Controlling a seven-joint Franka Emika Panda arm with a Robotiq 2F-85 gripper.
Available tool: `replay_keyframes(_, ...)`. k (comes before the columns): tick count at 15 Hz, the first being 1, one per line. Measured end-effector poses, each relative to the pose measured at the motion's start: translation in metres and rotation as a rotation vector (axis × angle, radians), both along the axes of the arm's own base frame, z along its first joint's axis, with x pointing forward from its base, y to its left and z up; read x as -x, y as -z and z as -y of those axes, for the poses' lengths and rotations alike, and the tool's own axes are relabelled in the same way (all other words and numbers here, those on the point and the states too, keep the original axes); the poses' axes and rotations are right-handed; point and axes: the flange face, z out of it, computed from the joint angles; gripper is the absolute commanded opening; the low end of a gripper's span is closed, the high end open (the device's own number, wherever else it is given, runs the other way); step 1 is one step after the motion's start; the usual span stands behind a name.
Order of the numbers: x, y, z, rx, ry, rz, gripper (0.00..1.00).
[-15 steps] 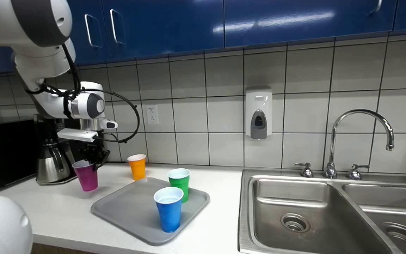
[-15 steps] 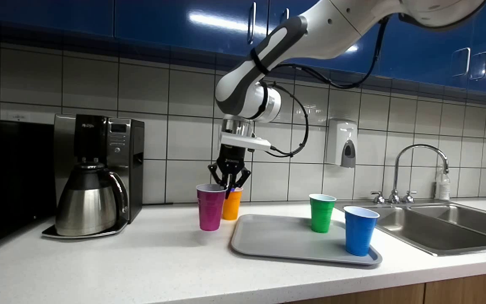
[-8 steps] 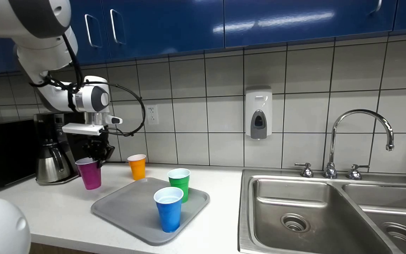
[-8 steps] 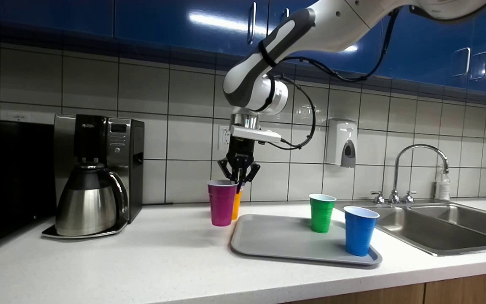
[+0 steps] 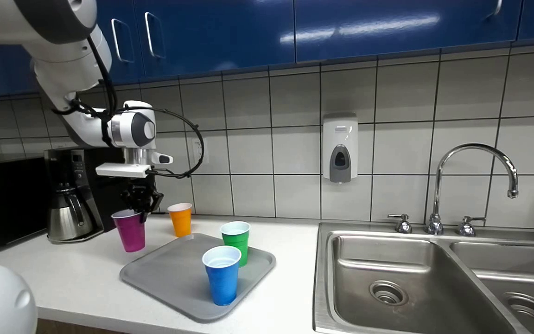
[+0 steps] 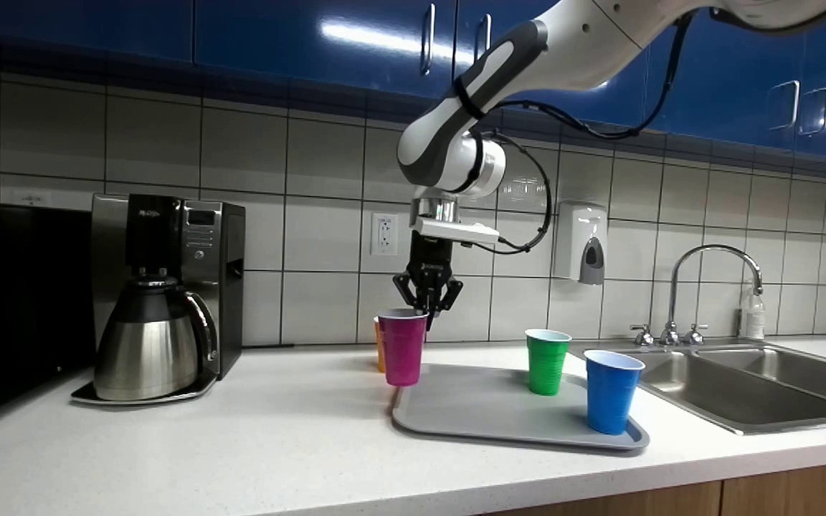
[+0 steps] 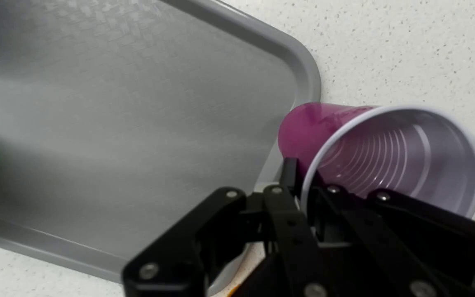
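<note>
My gripper (image 5: pixel 143 214) is shut on the rim of a purple cup (image 5: pixel 130 233), one finger inside and one outside its wall. The gripper (image 6: pixel 429 315) and purple cup (image 6: pixel 401 352) also show in an exterior view. The cup appears slightly tilted and a little above the counter, at the edge of a grey tray (image 5: pixel 169 271). In the wrist view the gripper (image 7: pixel 303 175) grips the near rim; the purple cup (image 7: pixel 309 123) overlaps the tray's border (image 7: pixel 308 74). An orange cup (image 5: pixel 181 220) stands behind on the counter, partly hidden behind the purple cup in an exterior view (image 6: pixel 379 345).
A green cup (image 5: pixel 237 241) and a blue cup (image 5: pixel 223 279) stand upright on the tray. A coffee maker (image 6: pixel 230 287) with a steel carafe (image 6: pixel 148 358) stands on the counter. A double sink (image 5: pixel 387 260) with a faucet (image 5: pixel 438 185) lies beyond the tray. Blue cabinets (image 6: pixel 327 43) hang above.
My gripper has carried the purple cup to the right in both exterior views, up to the tray's edge. The tray and the orange, green and blue cups have not moved.
</note>
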Motion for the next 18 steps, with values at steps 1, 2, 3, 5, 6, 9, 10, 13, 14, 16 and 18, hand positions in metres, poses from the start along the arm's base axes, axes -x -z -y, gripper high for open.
replay_keyframes(1,0.0,0.001,0.005,0.003,-0.001,-0.004,0.02)
replay_keyframes(2,0.001,0.002,0.009,0.006,-0.003,-0.008,0.02)
replay_keyframes(3,0.002,0.002,0.013,0.008,-0.003,-0.012,0.02)
replay_keyframes(5,0.005,0.002,0.019,0.015,-0.005,-0.019,0.02)
replay_keyframes(6,0.007,0.002,0.021,0.018,-0.006,-0.023,0.02)
replay_keyframes(9,0.013,0.004,0.03,0.033,-0.007,-0.032,0.02)
replay_keyframes(10,0.015,0.006,0.033,0.037,-0.006,-0.035,0.02)
replay_keyframes(13,0.021,0.012,0.039,0.045,0.0,-0.051,0.02)
replay_keyframes(14,0.023,0.014,0.041,0.048,0.002,-0.055,0.02)
replay_keyframes(16,0.026,0.02,0.044,0.051,0.005,-0.066,0.02)
replay_keyframes(18,0.029,0.025,0.046,0.054,0.006,-0.076,0.02)
